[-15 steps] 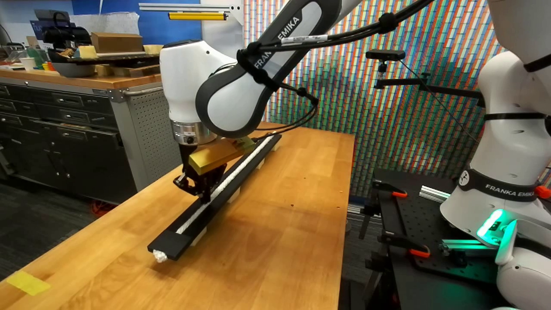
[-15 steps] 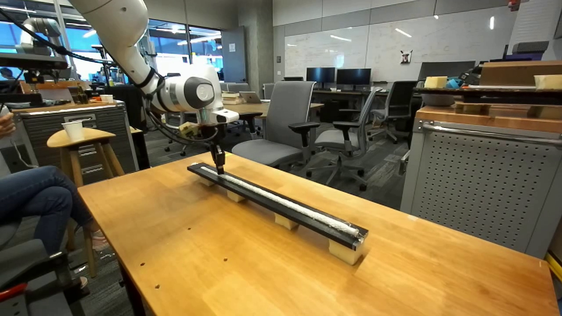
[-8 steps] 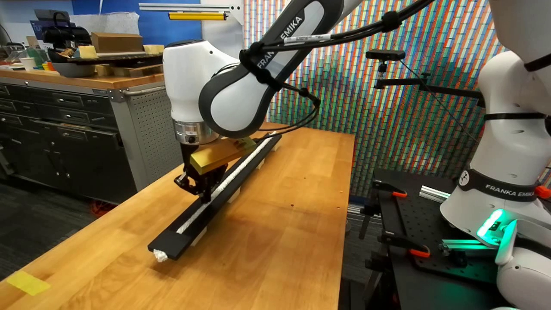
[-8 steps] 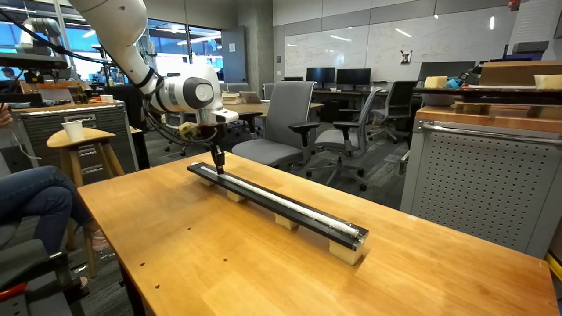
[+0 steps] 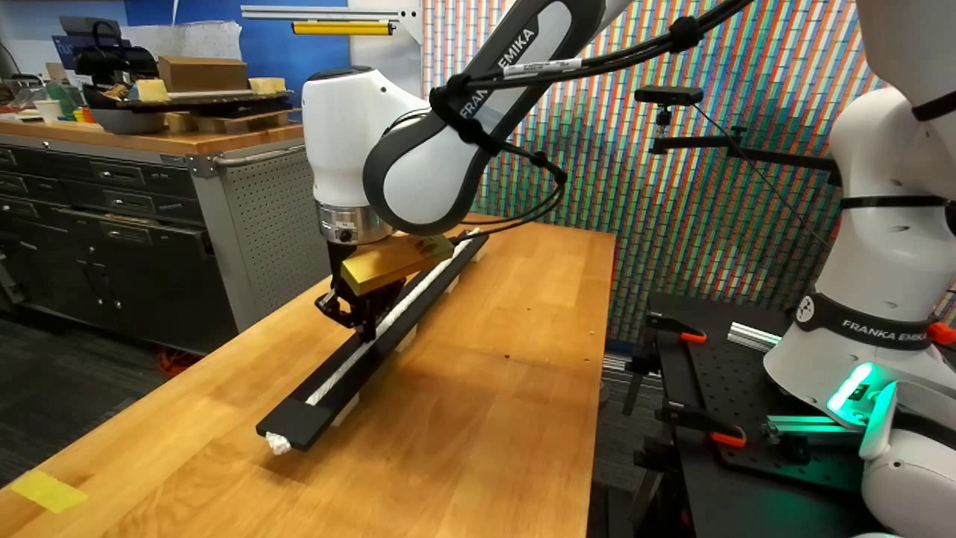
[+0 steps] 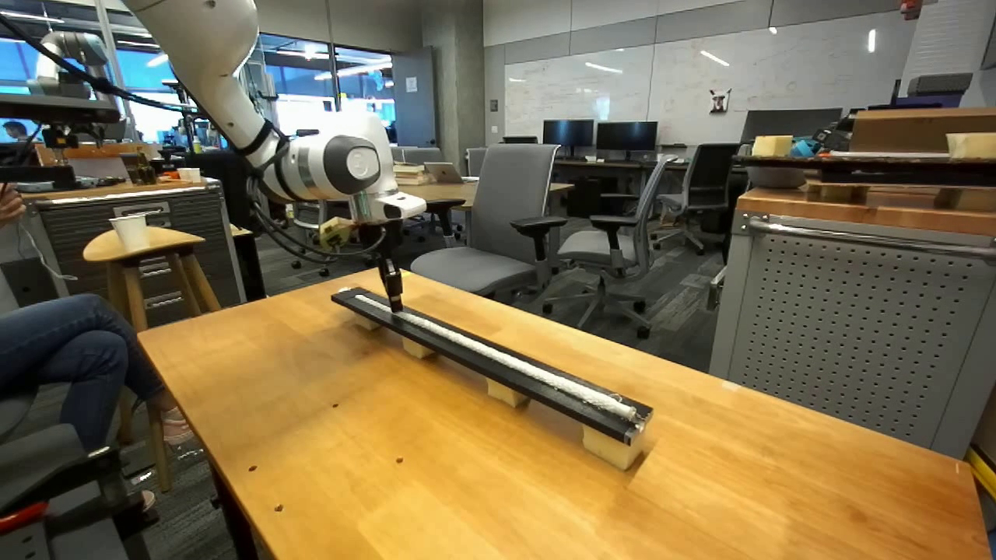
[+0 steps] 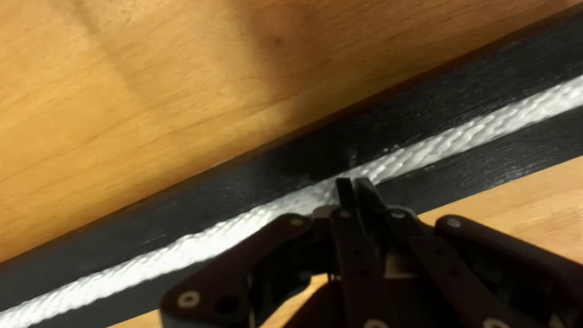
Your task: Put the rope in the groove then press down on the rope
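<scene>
The white rope (image 5: 337, 376) lies lengthwise along the long black bar (image 5: 299, 424) in both exterior views, seated in the groove, which it mostly covers. The rope (image 6: 513, 359) and bar (image 6: 545, 398) run across the table. In the wrist view the rope (image 7: 182, 248) crosses the picture diagonally on the bar (image 7: 501, 155). My gripper (image 7: 354, 180) is shut, its tips almost together, pointing down over the rope. In both exterior views the gripper (image 5: 367, 338) is at the rope's top surface, nearer one bar end (image 6: 396, 307). Exact contact is hard to tell. A rope tuft (image 5: 277, 444) sticks out at a bar end.
The bar stands on pale blocks (image 6: 613, 447) on the wooden table (image 5: 508, 448). Yellow tape (image 5: 49, 490) is on the table. A second arm (image 5: 881, 224) stands on a black stand. A person (image 6: 70, 358) sits beside the table, and grey chairs (image 6: 513, 210) stand behind it.
My gripper has moved a short way along the bar, from near its end toward the middle, and remains shut over the rope. The rope and bar look unchanged.
</scene>
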{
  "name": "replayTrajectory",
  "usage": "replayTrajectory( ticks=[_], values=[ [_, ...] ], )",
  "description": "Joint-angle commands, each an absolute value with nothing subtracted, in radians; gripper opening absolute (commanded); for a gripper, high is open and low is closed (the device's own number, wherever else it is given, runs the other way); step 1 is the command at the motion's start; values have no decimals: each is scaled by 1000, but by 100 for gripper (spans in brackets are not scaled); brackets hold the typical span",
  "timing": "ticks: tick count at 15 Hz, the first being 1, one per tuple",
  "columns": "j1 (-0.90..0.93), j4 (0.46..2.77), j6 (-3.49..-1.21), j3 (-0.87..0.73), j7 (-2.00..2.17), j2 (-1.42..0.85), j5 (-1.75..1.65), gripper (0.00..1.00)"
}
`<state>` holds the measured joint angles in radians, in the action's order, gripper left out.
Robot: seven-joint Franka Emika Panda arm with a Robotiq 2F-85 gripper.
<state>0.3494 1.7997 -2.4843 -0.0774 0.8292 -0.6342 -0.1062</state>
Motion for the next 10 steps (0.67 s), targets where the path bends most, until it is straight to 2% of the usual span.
replayTrajectory(
  ticks=[1,10],
  values=[
    [355,1859,-2508,-100,862,-594,-133,9],
    [326,1875,-2524,-108,855,-604,-119,9]
  ],
)
